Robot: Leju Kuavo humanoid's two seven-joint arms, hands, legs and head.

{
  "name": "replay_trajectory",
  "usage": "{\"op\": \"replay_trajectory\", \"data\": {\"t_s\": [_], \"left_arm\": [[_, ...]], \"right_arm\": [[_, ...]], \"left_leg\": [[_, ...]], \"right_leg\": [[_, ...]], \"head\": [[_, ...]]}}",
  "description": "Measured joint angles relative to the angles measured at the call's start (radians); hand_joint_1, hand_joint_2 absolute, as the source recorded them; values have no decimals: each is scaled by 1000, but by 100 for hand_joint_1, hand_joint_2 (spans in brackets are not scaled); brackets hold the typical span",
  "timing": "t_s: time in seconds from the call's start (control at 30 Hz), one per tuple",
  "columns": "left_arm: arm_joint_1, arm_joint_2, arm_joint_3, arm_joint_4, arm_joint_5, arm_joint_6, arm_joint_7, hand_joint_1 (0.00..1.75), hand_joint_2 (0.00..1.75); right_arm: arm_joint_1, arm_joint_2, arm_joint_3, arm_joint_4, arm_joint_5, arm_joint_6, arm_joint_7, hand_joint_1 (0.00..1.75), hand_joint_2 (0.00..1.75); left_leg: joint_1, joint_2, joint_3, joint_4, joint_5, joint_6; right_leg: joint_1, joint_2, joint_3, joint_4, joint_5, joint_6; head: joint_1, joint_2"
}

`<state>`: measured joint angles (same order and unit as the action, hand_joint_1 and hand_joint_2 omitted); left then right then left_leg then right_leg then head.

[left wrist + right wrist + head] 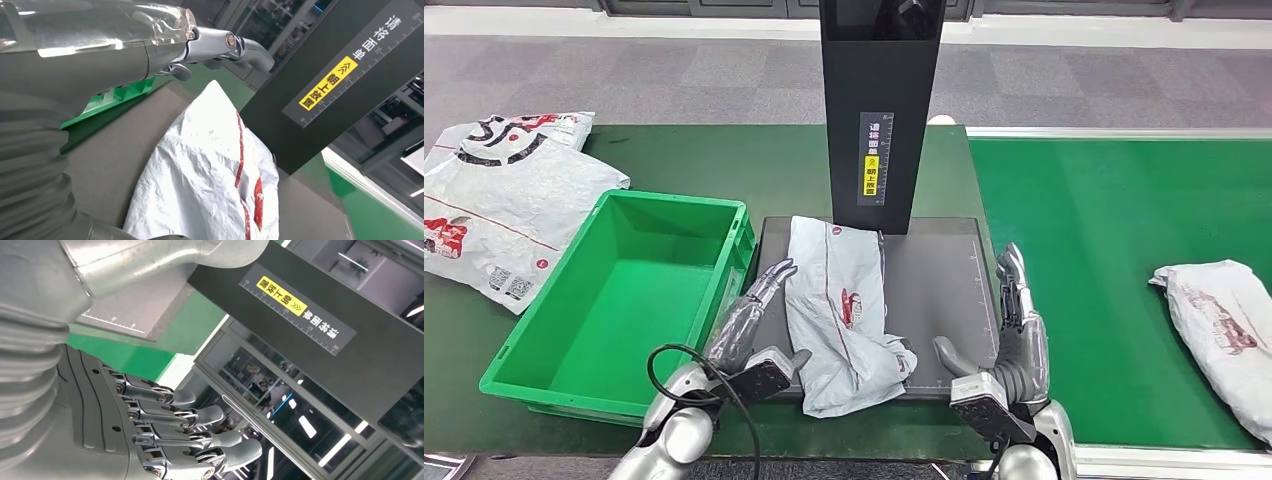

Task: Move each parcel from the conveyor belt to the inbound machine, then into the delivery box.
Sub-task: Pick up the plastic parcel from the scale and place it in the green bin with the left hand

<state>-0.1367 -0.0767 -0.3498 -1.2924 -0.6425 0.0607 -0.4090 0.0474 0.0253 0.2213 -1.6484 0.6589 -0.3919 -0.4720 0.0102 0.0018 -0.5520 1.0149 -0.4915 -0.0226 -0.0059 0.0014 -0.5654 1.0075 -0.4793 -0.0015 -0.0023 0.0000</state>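
A white parcel (844, 315) is lying on the grey inbound machine (939, 290), so that step looks done. It is still waiting to go into the green delivery box (584, 340). Another parcel (1224, 325) is sitting on the conveyor belt (1104, 230). The left robot hand (749, 320) and right robot hand (1019, 335) are resting wide beside the first parcel, holding nothing.

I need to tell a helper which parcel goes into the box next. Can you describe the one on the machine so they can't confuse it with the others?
Find the tall black scanner post; at its foot lies the dark grey platform. The parcel is the crumpled white bag with red print lying on that platform, between the robot's left hand and right hand. The other white bags lie on green surfaces.
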Motion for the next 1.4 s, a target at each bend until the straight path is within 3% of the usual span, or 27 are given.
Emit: {"op": "replay_trajectory", "data": {"t_s": [0.97,1.4], "left_arm": [[-178,23,-71,271,-301,59,69,0,175],[-221,18,-84,312,-311,62,71,0,175]], "right_arm": [[-15,12,-11,14,9,33,-7,0,175],[-29,14,-11,22,3,32,-7,0,175]], "left_leg": [[1,-1,0,0,2,-2],[0,0,0,0,2,-2]], "right_leg": [[0,0,0,0,1,-1],[0,0,0,0,1,-1]], "head": [[0,0],[0,0]]}}
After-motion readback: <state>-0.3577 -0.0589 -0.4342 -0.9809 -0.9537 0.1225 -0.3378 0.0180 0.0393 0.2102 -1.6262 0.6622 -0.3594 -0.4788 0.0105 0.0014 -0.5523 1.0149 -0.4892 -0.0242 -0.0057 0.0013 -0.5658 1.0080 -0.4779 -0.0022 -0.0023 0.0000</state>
